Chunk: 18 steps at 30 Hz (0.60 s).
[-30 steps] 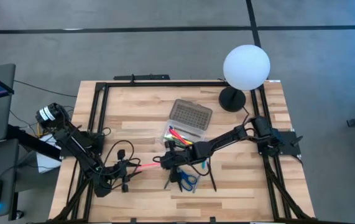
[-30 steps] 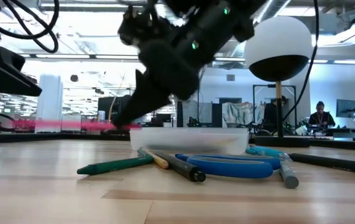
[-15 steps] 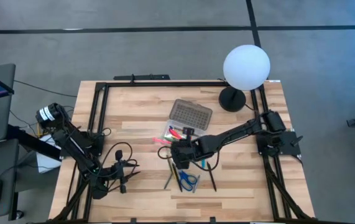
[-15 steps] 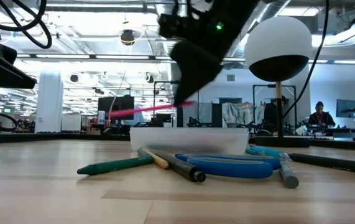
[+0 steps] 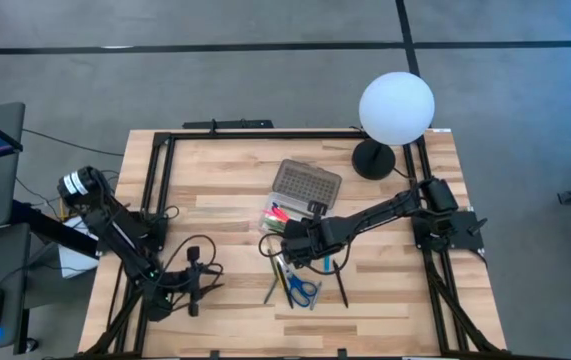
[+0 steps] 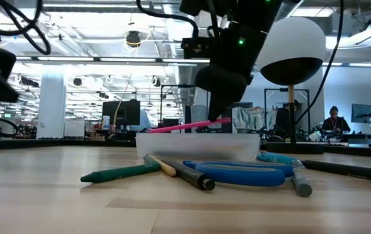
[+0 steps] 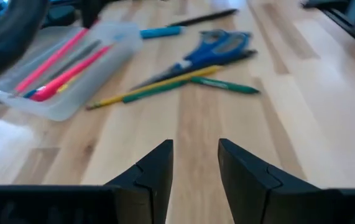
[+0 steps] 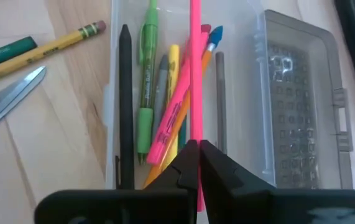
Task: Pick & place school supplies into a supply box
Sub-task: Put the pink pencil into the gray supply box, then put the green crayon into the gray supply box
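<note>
The supply box [image 5: 283, 216] is a clear tray with its grey dotted lid [image 5: 307, 185] lying open toward the far edge. In the right wrist view the box [image 8: 118, 74] holds several pens: black, green, yellow, pink and grey. My right gripper [image 8: 199, 155] hovers over the box [image 6: 198, 145], shut on a thin pink pen [image 8: 194, 68]. Blue-handled scissors [image 5: 302, 290], a yellow pencil [image 7: 158, 84], a green pen [image 7: 224, 85] and a black pen [image 5: 340, 283] lie flat on the table near the box. My left gripper [image 7: 196, 168] is open near the table's left near corner [image 5: 193, 290], touching nothing. My right gripper pinches the pink pen between its two fingers at one end [image 8: 195, 138]. The fingers slant down from above and the pen runs on ahead of them, along the length of the box. The pen is tilted, its free end [image 6: 153, 129] low at the box's rim; whether it touches the rim I cannot tell.
A white globe lamp [image 5: 396, 107] on a black base stands at the far right corner. Black frame rails [image 5: 155, 190] run along the table's edges and cables [image 5: 170, 275] trail by the left arm. Bare wood [image 5: 215, 190] lies left of the box.
My right gripper has carried the pink pen from the air beside my left gripper, left of the loose supplies toward the far edge and right, over the box. The pen has turned from pointing at the table's left edge to lying along the box, and has risen above its rim.
</note>
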### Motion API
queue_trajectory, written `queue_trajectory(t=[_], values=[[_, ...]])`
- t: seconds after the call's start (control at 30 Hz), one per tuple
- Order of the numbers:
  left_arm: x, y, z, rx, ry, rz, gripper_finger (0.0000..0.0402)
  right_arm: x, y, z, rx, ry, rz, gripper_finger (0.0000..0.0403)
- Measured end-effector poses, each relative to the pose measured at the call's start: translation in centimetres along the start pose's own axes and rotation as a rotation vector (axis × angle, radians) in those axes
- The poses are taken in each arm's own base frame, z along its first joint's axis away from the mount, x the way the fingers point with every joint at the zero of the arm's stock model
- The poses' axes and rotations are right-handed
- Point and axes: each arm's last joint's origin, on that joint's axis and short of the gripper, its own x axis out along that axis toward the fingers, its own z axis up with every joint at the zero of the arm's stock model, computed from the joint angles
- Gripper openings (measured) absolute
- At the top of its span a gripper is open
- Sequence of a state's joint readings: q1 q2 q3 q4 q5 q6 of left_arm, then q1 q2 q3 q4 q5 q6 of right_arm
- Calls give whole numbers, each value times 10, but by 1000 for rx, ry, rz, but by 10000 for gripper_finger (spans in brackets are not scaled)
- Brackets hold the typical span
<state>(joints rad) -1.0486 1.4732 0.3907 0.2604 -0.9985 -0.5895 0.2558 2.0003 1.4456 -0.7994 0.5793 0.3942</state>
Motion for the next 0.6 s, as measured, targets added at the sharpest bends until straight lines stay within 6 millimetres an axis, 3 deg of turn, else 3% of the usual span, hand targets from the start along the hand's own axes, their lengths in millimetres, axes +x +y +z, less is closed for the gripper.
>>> queue_trajectory(t=[0.33, 0.6], values=[[-21, -19, 2, 118, -115, -82, 123, 0, -1, 0, 24, -11, -27, 1], [-24, -19, 1, 123, -131, -69, 123, -1, 0, 0, 26, -26, -54, 0]])
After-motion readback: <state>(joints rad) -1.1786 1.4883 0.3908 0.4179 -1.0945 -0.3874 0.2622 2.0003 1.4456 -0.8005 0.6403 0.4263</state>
